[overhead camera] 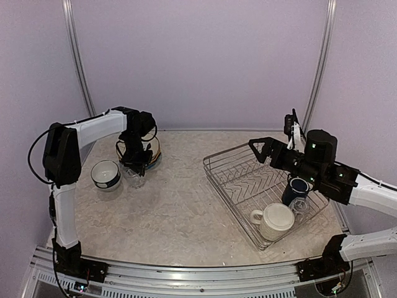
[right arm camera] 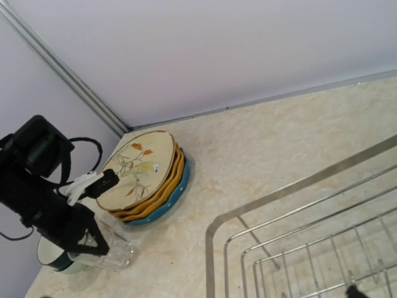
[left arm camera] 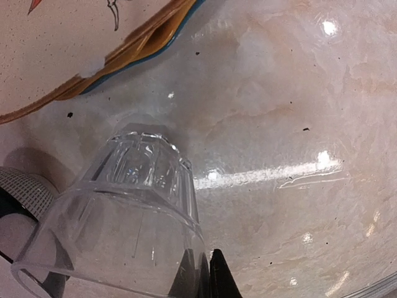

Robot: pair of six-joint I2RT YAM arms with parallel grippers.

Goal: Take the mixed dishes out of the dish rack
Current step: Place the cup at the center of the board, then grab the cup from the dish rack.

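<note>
My left gripper (overhead camera: pixel 135 166) is shut on the rim wall of a clear glass (left arm camera: pixel 124 211), one finger inside it and one outside. The glass (overhead camera: pixel 136 178) is at the tabletop between a pale bowl (overhead camera: pixel 106 174) and a stack of plates (overhead camera: pixel 152 159); I cannot tell whether it touches the table. The stack has a cream floral plate (right arm camera: pixel 136 164) on top, orange plates and a blue dotted one below. The dish rack (overhead camera: pixel 231 156) at right holds a large cream mug (overhead camera: pixel 273 220), a navy mug (overhead camera: pixel 296 188) and another clear glass (overhead camera: pixel 301 205). My right gripper (overhead camera: pixel 273 133) hangs open over the rack's far corner, holding nothing.
Metal frame posts (overhead camera: pixel 77 62) rise at the back left and back right against the lilac walls. The rack's near corner lies close to the table's front edge. Bare marble tabletop (overhead camera: pixel 180 205) lies between the plates and the rack.
</note>
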